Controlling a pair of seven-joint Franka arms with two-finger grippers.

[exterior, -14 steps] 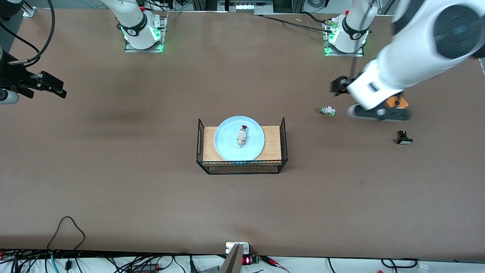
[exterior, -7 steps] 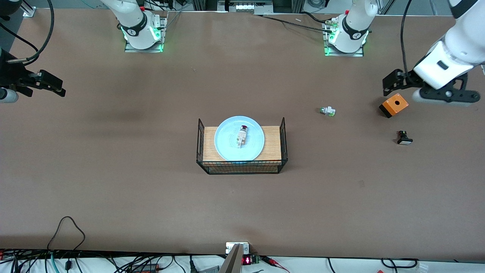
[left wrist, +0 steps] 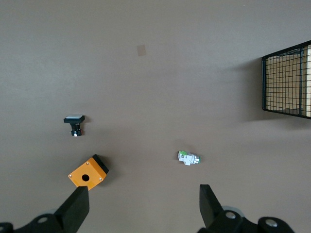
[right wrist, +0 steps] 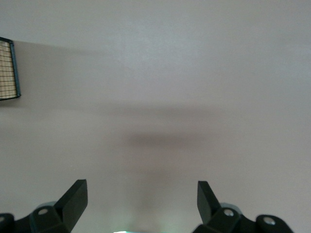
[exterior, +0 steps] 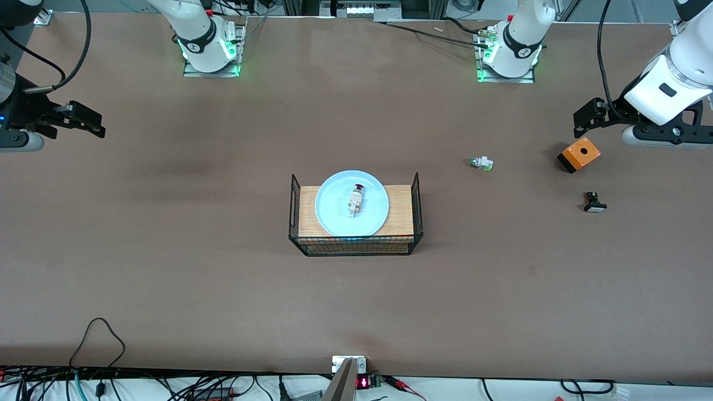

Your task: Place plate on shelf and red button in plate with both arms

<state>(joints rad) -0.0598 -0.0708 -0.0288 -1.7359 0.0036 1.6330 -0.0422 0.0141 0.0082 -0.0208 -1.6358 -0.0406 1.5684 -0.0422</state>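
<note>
There was one plate [exterior: 334, 214], with one red button [exterior: 356, 201] on it. There was one wire basket [exterior: 415, 207] and one wooden board [exterior: 402, 211] in it. Loose on the table lay three small parts: one white-and-green part [exterior: 481, 163], one orange box [exterior: 579, 155] and one black switch [exterior: 594, 203]. There were two grippers, the left [left wrist: 143, 208] with the three loose parts ahead of its spread jaws, and the right [right wrist: 142, 206], also spread.

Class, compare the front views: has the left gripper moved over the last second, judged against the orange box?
Yes. The left gripper, fingers open, was over the orange box; it has since moved toward the left arm's end of the table and now hangs clear of the box.
</note>
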